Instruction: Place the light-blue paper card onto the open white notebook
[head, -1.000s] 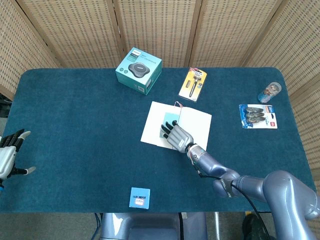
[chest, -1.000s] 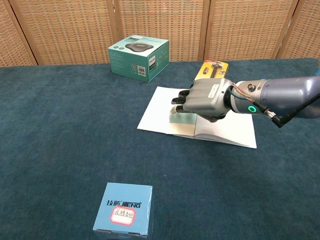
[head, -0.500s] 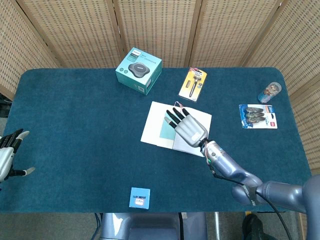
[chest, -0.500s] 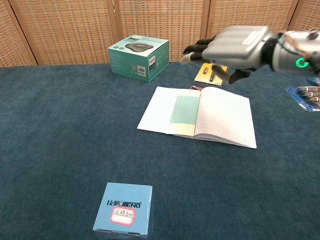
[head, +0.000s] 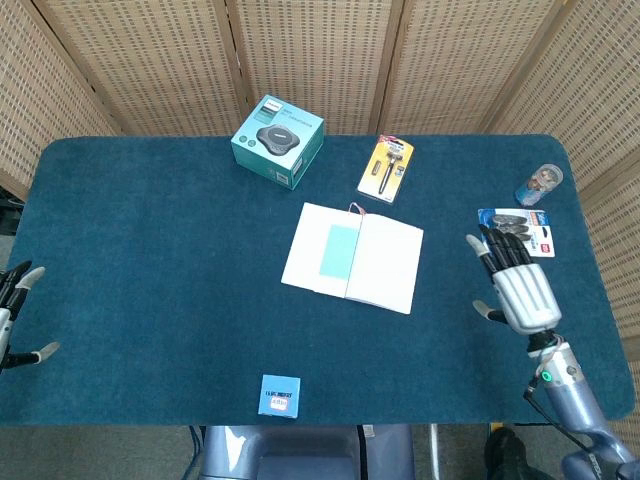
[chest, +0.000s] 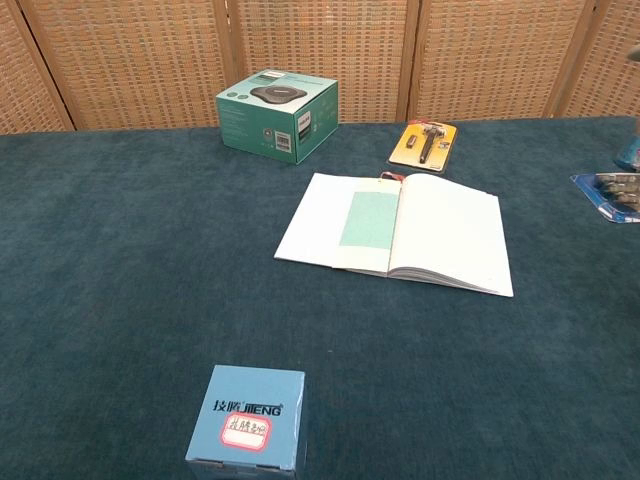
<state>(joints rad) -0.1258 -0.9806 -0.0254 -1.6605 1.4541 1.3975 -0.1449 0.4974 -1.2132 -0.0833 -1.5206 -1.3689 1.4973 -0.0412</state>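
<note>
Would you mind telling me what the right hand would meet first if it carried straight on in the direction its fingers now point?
Most likely the wicker screen at the back: the right hand, open, has its fingertips pointing up and slightly left, right at the blue blister pack's near edge. It is well above the table, so it should pass over the pack.

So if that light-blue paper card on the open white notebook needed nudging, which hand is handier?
Probably the right hand: it hovers open nearer the notebook and card; the left hand sits at the left table edge.
</note>
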